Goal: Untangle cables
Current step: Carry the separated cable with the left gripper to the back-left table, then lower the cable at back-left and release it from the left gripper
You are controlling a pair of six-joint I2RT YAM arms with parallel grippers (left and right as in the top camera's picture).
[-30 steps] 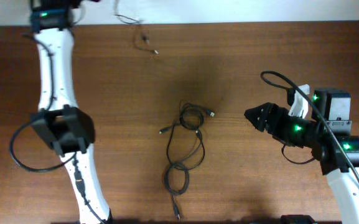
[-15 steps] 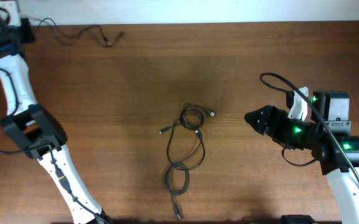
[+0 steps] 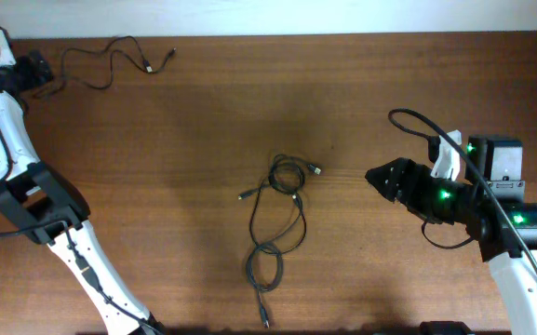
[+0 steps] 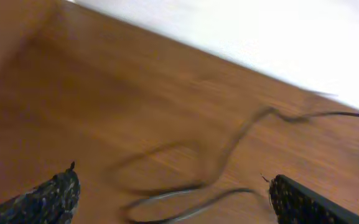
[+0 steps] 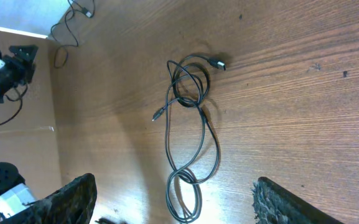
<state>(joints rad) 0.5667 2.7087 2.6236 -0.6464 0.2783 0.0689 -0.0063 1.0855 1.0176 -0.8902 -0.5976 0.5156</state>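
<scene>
Overhead and wrist views. I see the cable bundle (image 3: pixel 277 216) lying at the middle of the bench (image 3: pixel 156 167). It has a small knot of loops at its top, plug ends sticking out left and right, and a longer loop trailing toward the bottom edge. A loose cable (image 3: pixel 110 58) snakes along the upper left of the frame, well apart from the bundle. The left gripper (image 3: pixel 43 71) sits at that cable's left end. Its wrist view shows the jaws spread, with the blurred loose cable (image 4: pixel 216 155) on the wood between them. The right gripper (image 3: pixel 372 174), right of centre, points toward the bundle without touching it, its fingers (image 5: pixel 73 199) released and wide apart.
</scene>
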